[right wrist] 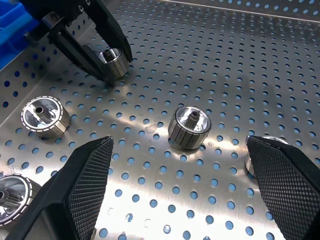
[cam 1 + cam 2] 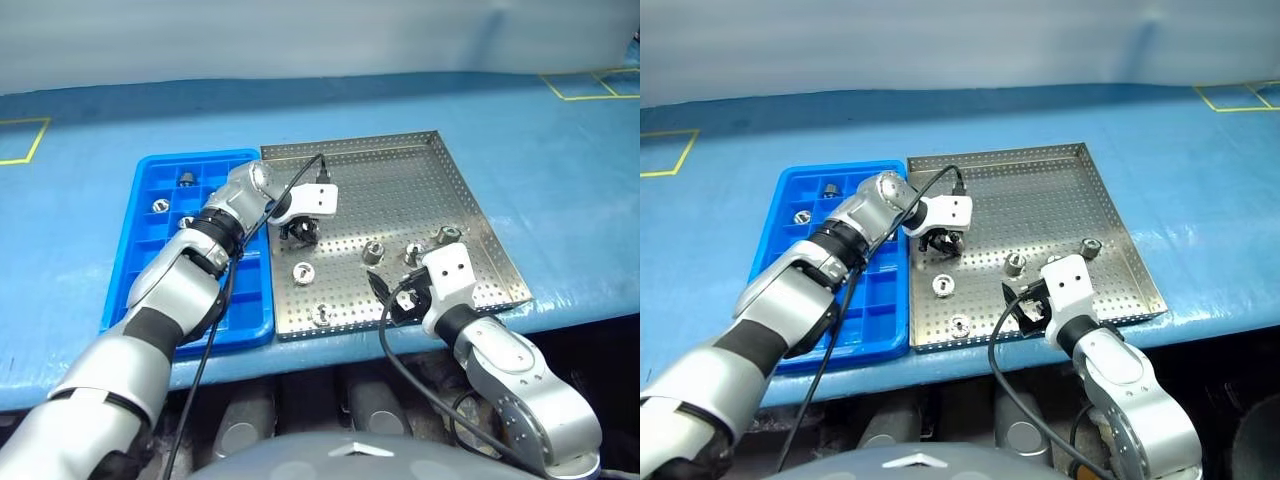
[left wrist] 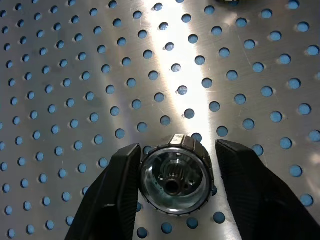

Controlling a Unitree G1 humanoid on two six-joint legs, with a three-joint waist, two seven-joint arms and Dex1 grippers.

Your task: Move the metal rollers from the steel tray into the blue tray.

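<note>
1. Currently left gripper (image 2: pixel 300 232) sits mid-frame on the steel tray (image 2: pixel 440 190), jaws closing on one metal roller (image 3: pixel 174 179).
2. Right gripper (image 2: pixel 400 296) at lower right, jaws spread wide, holding nothing.
3. Loose rollers (image 1: pixel 189 127) lie on the tray's lower half; blue tray (image 2: pixel 150 250) left, touching it.

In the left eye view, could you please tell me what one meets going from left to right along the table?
Blue tray → left hand, closing on a metal roller → steel tray.
</note>
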